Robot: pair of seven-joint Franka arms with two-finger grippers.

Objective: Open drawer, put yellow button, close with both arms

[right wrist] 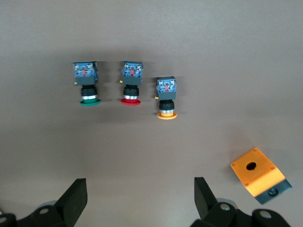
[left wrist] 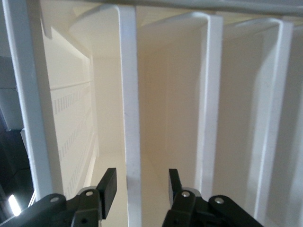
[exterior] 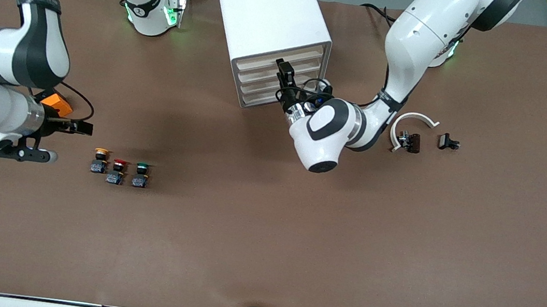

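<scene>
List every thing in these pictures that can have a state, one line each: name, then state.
drawer: shut.
left gripper: at the cabinet front, jaws part open astride a drawer's edge.
right gripper: open, over bare table by the buttons, holding nothing.
yellow button: on the table, untouched.
red button: on the table, beside the yellow one.
green button: on the table, beside the red one.

No readable text in any view
The black band [exterior: 37, 0] on the right arm [exterior: 31, 40] carries pale lettering, too small and blurred to make out; the buttons bear small printed blue labels
</scene>
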